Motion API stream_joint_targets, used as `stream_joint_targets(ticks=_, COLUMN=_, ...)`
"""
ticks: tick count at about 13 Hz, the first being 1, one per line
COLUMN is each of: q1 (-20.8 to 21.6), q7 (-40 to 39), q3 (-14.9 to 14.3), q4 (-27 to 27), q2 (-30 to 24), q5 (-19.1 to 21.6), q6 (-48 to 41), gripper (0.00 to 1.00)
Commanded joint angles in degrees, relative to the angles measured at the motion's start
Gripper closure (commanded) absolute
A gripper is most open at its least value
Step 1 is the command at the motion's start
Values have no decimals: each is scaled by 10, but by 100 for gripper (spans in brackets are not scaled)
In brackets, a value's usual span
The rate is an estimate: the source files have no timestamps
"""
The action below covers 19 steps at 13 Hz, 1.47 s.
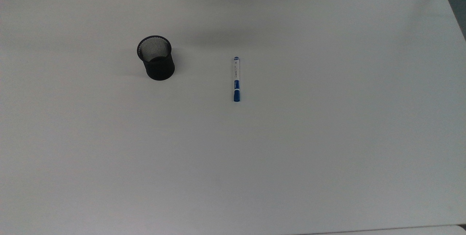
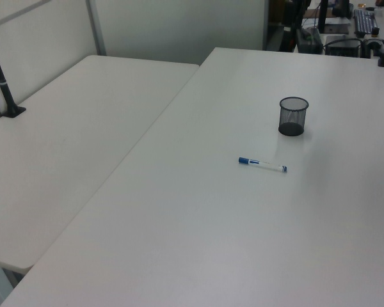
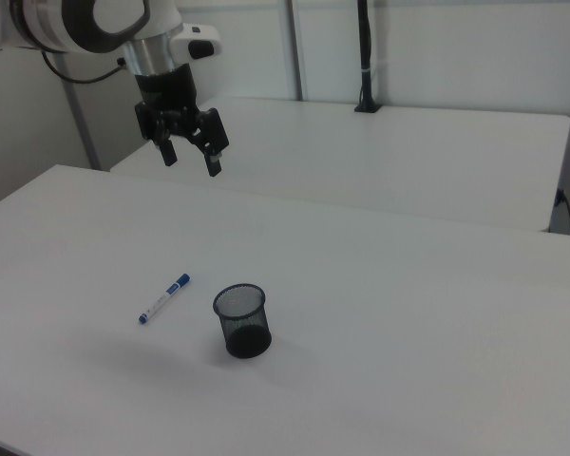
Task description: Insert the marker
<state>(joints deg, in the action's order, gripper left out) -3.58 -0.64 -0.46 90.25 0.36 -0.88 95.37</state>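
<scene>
The gripper [image 3: 191,158] hangs high above the white table [image 1: 291,155] with its two fingers [image 3: 214,165] spread wide and nothing between them. In the top view its fingertips show at the upper edge. The marker [image 1: 236,79] lies flat on the table, well below the gripper and apart from it; in the right view it sits beneath and slightly to the left of the gripper. The black mesh cup [image 3: 241,320] stands upright near the marker, not touching it, to the right view's right of it.
</scene>
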Motion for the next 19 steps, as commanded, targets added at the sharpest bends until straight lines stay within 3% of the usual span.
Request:
stream_joint_targets(ticks=1, q1=2, q7=-5, q3=-1, q4=16, q2=-17, q5=6, q6=8, gripper=0)
stream_joint_targets(ticks=15, q1=1, q7=-16, q3=-1, q4=18, q2=-16, q5=6, q6=7, gripper=0)
stream_joint_targets(ticks=19, q1=6, q7=-77, q3=-1, q4=20, q2=-6, q5=4, q6=6, gripper=0)
